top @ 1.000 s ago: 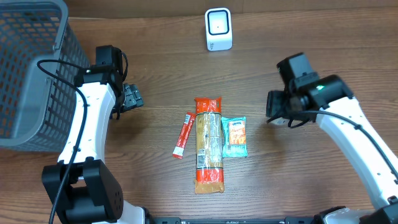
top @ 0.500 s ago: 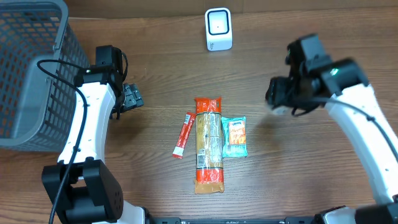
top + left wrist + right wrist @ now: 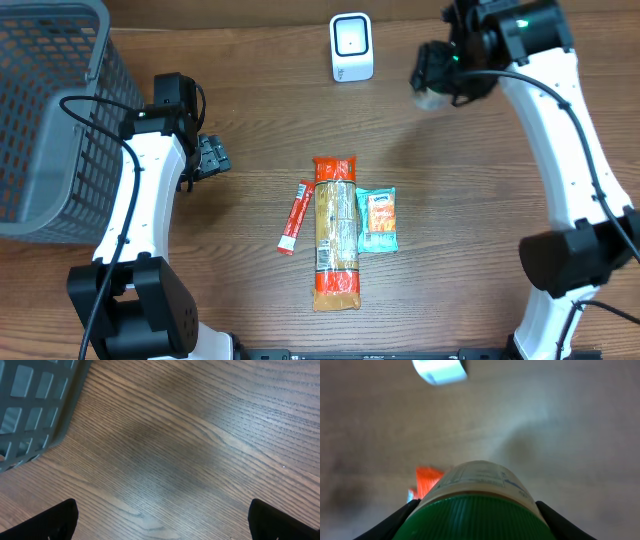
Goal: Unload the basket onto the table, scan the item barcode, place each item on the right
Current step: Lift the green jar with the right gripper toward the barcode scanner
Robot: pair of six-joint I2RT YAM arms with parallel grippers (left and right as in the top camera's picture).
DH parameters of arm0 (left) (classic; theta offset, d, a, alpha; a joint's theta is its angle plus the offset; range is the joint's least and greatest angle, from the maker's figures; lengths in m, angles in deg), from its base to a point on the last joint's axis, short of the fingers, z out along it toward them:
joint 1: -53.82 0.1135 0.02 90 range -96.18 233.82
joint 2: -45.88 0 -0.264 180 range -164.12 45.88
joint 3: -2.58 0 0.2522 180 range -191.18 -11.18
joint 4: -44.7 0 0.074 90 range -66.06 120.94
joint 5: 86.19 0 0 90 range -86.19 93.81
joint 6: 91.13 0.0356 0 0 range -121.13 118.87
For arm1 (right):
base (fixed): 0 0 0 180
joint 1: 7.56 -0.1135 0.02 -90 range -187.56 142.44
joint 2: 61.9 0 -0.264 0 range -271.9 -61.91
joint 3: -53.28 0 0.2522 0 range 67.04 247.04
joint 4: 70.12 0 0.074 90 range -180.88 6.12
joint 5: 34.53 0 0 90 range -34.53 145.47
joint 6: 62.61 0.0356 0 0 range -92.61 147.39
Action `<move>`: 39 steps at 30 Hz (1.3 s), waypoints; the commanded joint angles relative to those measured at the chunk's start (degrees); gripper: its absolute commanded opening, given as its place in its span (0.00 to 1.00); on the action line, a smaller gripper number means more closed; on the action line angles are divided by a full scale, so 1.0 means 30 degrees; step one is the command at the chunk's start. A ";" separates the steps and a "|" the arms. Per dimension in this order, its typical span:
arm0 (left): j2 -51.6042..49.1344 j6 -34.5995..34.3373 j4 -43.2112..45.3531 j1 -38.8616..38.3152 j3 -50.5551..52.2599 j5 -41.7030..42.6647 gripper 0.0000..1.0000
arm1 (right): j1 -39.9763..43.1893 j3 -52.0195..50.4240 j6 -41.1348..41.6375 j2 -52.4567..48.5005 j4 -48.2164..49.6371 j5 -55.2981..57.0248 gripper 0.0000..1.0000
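We see our claw spread wide over the table, basket ahead, left of it.

A brown wood-grain counter fills the view, evenly lit, with soft shadows on it. A grey mesh basket stands at its left edge.

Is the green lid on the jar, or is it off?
On. The right wrist view shows the ribbed green lid sitting squarely over the top of the jar, with no opening visible.
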 commanded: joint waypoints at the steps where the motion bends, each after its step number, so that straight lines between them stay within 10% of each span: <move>1: 0.0408 0.0488 0.0007 -0.0029 -0.0350 -0.0124 1.00 | -0.0670 0.0284 -0.0452 -0.0131 0.2397 -0.0117 0.04; 39: 0.0408 0.0488 0.0007 -0.0029 -0.0350 -0.0124 1.00 | -0.2645 -0.0444 -0.1829 -0.8990 2.5718 0.5763 0.04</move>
